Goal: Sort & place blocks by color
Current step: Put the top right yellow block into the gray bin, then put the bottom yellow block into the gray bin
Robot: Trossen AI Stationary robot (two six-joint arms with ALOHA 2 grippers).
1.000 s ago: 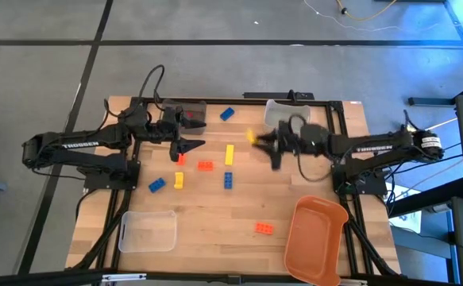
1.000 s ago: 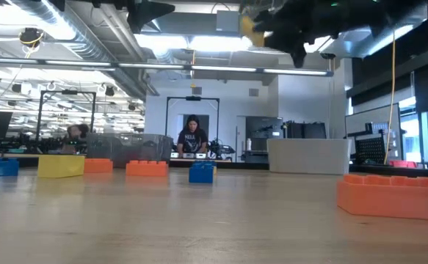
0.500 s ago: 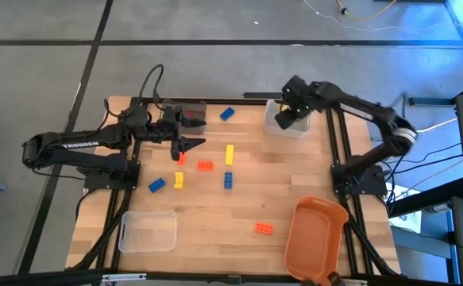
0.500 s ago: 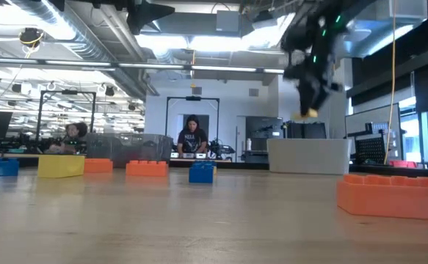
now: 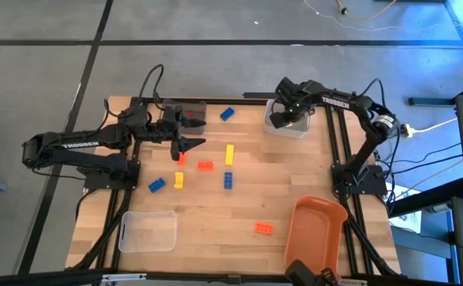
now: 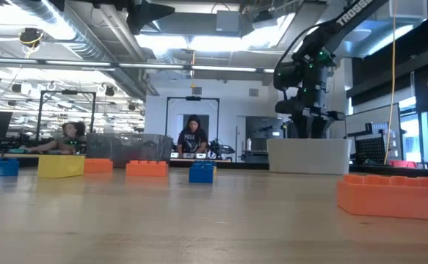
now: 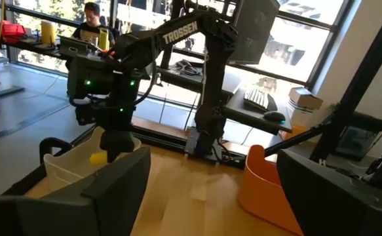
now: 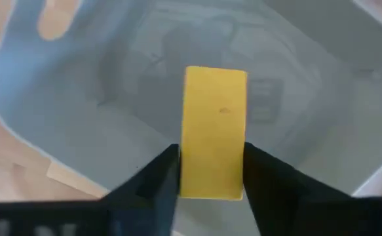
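Orange bin [image 5: 317, 232]; clear bins [image 5: 148, 231]

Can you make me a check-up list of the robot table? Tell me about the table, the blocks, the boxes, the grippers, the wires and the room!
Surface: wooden table, bare between items.
Job's things: yellow block between the right gripper's fingers over the pale bin; red, orange, yellow and blue blocks loose mid-table.
Clutter: clear bin, orange bin, dark bin.
Grippers: right gripper above the pale bin; left gripper open, holding nothing, high above the table.
Cables: black cable on the left arm.
Surroundings: person seated far behind.
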